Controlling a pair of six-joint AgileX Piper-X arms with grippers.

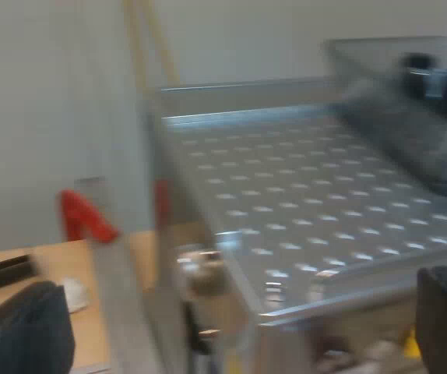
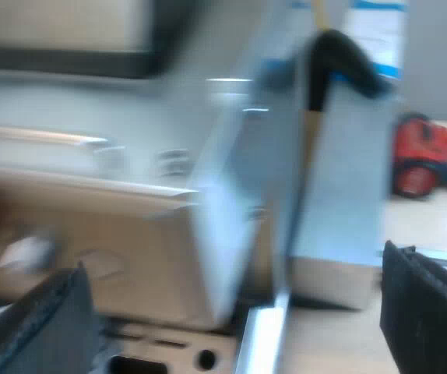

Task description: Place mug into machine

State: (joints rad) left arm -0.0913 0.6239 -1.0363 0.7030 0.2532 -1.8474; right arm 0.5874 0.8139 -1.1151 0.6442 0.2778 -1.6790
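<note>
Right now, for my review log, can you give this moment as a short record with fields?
left gripper: jaws wide apart, near a top corner of the espresso machine
right gripper: jaws wide apart, close to the machine's side
machine top: perforated metal
table: wooden, machine standing on it
red object: on the table beyond the machine, too blurred to identify

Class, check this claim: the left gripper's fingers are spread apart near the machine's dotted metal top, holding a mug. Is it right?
No. The left wrist view shows the left gripper with its fingers spread apart near the machine's dotted metal top, but they hold nothing.
</note>
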